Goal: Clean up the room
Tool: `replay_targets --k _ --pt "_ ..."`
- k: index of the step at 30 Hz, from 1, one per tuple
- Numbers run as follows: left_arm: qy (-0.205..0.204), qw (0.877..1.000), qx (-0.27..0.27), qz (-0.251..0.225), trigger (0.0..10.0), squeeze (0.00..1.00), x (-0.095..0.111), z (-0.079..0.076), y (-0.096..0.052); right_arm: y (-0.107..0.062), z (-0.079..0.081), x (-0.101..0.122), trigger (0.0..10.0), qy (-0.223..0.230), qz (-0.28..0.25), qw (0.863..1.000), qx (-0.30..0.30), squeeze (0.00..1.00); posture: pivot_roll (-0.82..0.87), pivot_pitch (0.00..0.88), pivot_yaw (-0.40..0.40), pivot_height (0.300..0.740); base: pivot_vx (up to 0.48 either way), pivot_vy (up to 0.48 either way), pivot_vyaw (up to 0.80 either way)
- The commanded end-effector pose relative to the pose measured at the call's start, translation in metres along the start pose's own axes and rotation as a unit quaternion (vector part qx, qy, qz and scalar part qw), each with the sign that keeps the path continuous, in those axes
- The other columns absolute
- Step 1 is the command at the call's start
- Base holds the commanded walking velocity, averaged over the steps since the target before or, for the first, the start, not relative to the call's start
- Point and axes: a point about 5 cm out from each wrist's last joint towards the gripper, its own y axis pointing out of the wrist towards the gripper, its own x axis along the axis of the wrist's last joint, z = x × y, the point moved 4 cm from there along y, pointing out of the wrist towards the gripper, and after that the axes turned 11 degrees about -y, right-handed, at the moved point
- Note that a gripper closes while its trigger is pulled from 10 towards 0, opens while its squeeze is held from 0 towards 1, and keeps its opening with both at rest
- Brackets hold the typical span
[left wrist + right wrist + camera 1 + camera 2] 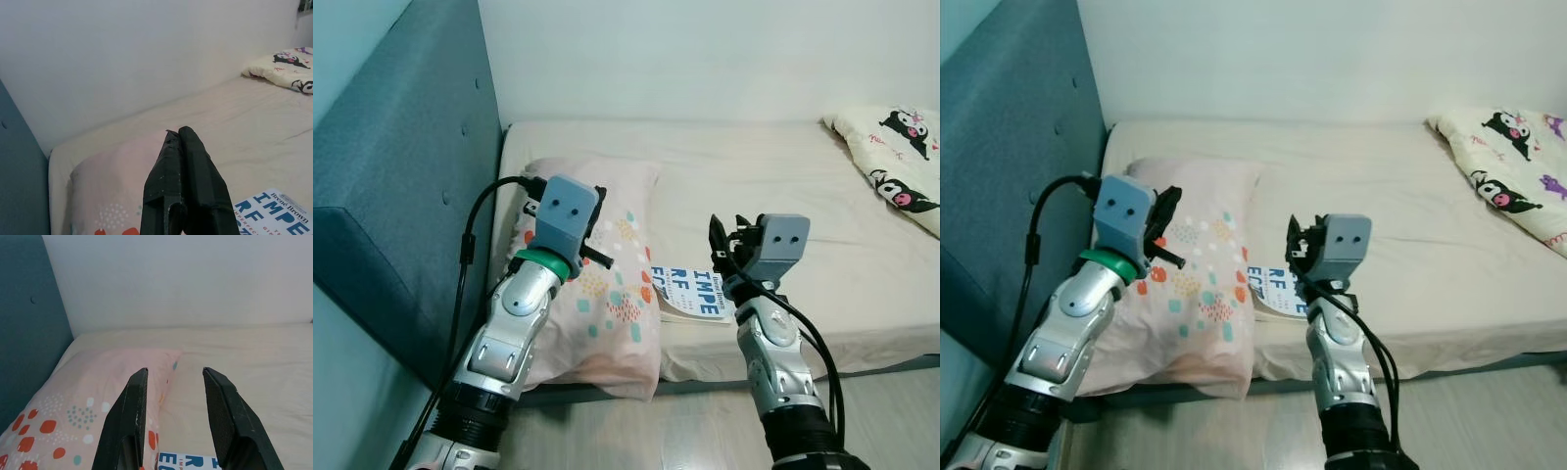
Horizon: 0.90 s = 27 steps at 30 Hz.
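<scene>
Left gripper: we find the left gripper (183,142) raised above the pillow (602,294), its 2 black fingers pressed flat together with nothing between them. We judge it is parked, not committed to a grasp.

Right gripper: the right gripper (173,382) is held up in front of the bed edge, just above the book (690,291). Its 2 fingers stand parted with a clear gap and hold nothing. We judge the spread is kept ready for the book, the nearest loose item.

Book: 1 paperback with blue lettering on a white cover lies flat on the mattress (783,196), near the front edge, its left side touching or tucked against the pillow. We take this as the item most out of place.

Pillow: 1 pink pillow with coloured spots lies at the head of the bed beside the headboard (411,176), its lower end hanging over the mattress edge. We judge it needs pulling back onto the bed.

Quilt: 1 folded cream quilt with cartoon figures (901,157) sits at the far right of the bed, well apart from both grippers.

Count: 2 grippers, 1 book, 1 pillow, 1 quilt, 1 mattress, 1 headboard.

Status: we judge the tidy-up not yet begun on this bed; nothing is in hand.

Risk: the book lies flat, so a finger must get under its edge.
</scene>
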Motion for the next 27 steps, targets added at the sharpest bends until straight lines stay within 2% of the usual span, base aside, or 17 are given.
replay_targets --k 1,14,27 --pt "0.003 1.0 -0.004 0.008 10.0 0.0 -0.0058 -0.0021 -0.002 -0.0023 -0.0021 -0.0042 10.0 -0.001 0.006 1.0 -0.004 0.0 0.0 0.013 -0.01 0.722 0.0 -0.322 0.0" --pt "0.0 1.0 -0.005 0.012 10.0 0.0 -0.0073 -0.0028 -0.0031 -0.0048 0.0001 -0.0059 10.0 0.0 0.008 1.0 -0.002 0.0 -0.01 0.024 -0.01 0.722 0.0 -0.327 0.0" --pt "0.001 1.0 -0.005 0.013 10.0 0.0 -0.0077 -0.0021 -0.0031 -0.0054 0.0012 -0.0067 10.0 0.0 0.009 1.0 -0.001 0.0 -0.01 0.027 -0.009 0.722 0.0 -0.48 0.0"
